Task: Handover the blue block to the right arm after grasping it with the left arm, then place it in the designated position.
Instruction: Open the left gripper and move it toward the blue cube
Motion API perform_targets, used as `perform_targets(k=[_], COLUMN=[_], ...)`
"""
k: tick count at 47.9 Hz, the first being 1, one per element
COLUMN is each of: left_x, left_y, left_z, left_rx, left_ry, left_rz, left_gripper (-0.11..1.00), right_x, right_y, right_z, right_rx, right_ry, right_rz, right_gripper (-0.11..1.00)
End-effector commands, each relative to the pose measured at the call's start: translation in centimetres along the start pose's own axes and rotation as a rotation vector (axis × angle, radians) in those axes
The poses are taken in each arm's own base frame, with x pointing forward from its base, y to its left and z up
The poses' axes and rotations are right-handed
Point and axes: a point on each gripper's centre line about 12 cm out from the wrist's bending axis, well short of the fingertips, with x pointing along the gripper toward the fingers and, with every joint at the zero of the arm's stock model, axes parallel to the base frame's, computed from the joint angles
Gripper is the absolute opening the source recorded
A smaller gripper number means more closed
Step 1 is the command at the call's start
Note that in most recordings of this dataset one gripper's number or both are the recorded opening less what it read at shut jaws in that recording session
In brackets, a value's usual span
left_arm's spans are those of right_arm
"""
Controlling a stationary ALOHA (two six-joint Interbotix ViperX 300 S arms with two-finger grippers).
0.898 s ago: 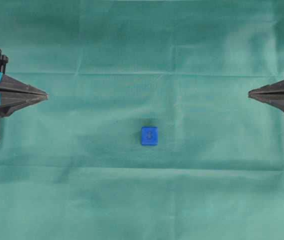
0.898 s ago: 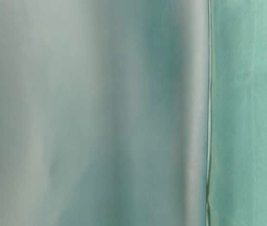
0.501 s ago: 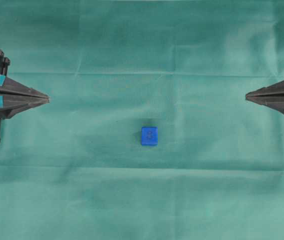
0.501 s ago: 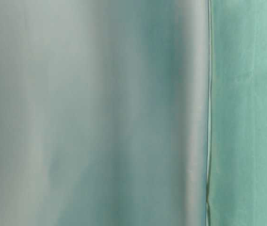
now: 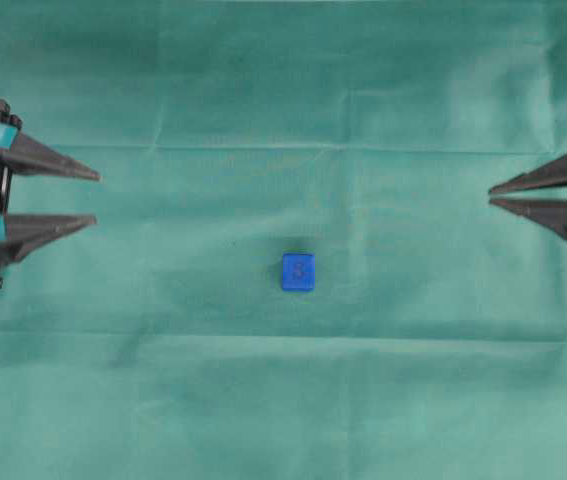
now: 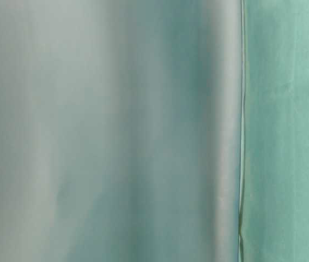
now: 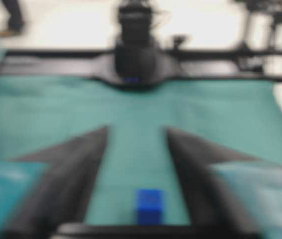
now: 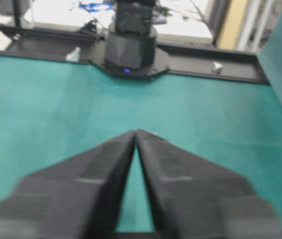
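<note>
A: What is the left claw (image 5: 97,198) doing?

B: It is waiting at the left edge of the green cloth (image 5: 283,90) with its two teal-banded fingers (image 5: 38,156) standing wide apart. It is holding nothing.

A: And the right claw (image 5: 490,195)?

B: It is resting at the right edge. Its black fingers (image 5: 553,174) are standing only a little apart, with the tips almost meeting, and nothing is between them.

A: Where is the blue block (image 5: 298,271) lying?

B: It is lying flat on the cloth between the two claws, well apart from both and slightly below the line of their tips in the overhead view. In the left wrist view the block (image 7: 149,206) is sitting ahead of the open fingers, in the gap between them.
</note>
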Motion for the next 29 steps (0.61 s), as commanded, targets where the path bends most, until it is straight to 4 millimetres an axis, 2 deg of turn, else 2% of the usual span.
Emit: perform_targets(k=[1,6,11,23,29], left_x=[0.3,0.3,0.3,0.5,1.7], left_y=[-0.1,-0.1,-0.1,-0.1,-0.1], left_z=[0.9,0.9,0.8,0.9,1.0], left_rx=[0.000,0.000,-0.002,-0.005,-0.005], left_ry=[-0.018,-0.017,-0.014,-0.012,0.008], left_rz=[-0.003,-0.003,-0.003,-0.003,-0.003], left_gripper=[0.74,0.96,1.00,1.00,1.00], right_x=[0.2,0.2,0.2,0.2,0.2], right_y=[-0.1,-0.2,-0.3,-0.3,-0.3], right_z=[1.0,1.0,1.0,1.0,1.0], right_rx=[0.014,0.014,0.014,0.012,0.011], right_ry=[-0.022,-0.022,-0.023,-0.023,-0.023], right_rz=[-0.008,-0.013,-0.016,-0.016,-0.017], right_gripper=[0.44,0.76,0.93,0.93,0.93])
